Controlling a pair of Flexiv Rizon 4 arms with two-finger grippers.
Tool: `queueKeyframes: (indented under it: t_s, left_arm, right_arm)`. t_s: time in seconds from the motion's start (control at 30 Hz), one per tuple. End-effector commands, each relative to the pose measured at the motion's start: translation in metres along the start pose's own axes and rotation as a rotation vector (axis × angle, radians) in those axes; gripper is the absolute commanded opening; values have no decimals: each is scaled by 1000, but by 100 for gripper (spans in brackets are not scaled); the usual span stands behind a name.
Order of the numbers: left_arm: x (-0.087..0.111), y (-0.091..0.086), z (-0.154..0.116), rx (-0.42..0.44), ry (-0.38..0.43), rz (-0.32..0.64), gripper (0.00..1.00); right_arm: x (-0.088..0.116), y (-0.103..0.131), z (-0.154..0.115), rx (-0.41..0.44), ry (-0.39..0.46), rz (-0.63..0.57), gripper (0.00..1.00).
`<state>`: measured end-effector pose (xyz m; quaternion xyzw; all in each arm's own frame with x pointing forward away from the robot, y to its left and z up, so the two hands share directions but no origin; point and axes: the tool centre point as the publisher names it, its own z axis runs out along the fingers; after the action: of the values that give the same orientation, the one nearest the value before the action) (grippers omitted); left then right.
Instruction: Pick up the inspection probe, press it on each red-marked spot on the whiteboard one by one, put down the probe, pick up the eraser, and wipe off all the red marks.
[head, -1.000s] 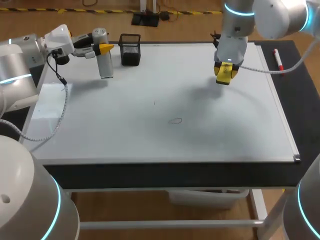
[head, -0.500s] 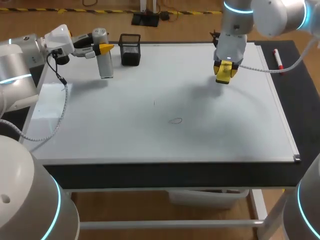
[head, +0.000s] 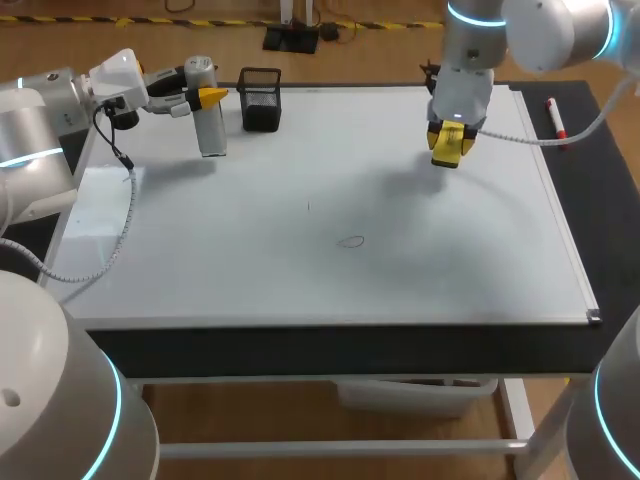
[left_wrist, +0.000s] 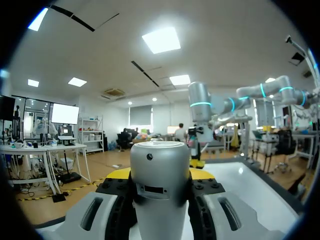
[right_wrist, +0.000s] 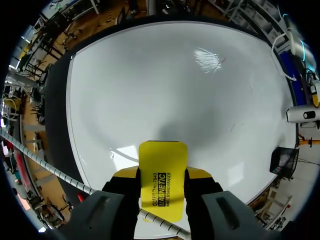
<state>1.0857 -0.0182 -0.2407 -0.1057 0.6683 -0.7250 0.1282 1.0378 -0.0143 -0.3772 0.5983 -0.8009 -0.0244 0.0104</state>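
Your left gripper (head: 198, 97) is pinching the probe (head: 209, 128) near its top, fingers on both sides of the grey barrel. So it hangs upright at the whiteboard's (head: 300, 280) far left corner, just beside the black mesh holder (head: 261, 98). That's prob. to keep it ready to move over the board to the marks. Can't tell if its foot touches the board. Your right gripper (head: 452, 140) is clamped on the yellow eraser (right_wrist: 162, 170), gripped by its narrow sides w/ the free end sticking out past the fingertips toward the board. It sits above the surface, not touching, over the far right part. I'd say that hold leaves the eraser's end free to meet the board. No clear red marks show on the board, only a faint loop (head: 350, 241) near the middle and a small tick just beyond it. A red-tipped marker (head: 553, 118) lies off the board to the right, apart from both arms. My read: you're in the probe stage, w/ the probe not yet put down. Check that faint loop first.
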Motion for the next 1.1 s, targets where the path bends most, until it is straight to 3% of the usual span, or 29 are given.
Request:
queueKeyframes:
  t_s: [0.03,0.23,0.4,1.1]
  left_arm:
    - [8,4,12,-14,31,-2,0]
    - [51,6,48,-9,142,17,0]
    - [69,0,66,27,195,22,0]
    - [152,-9,98,60,250,53,0]
  right_arm:
    - [0,-1,-1,1,4,-2,0]
    - [0,-1,-1,1,4,-2,0]
    - [0,-1,-1,1,4,-2,0]
    - [0,-1,-1,1,4,-2,0]
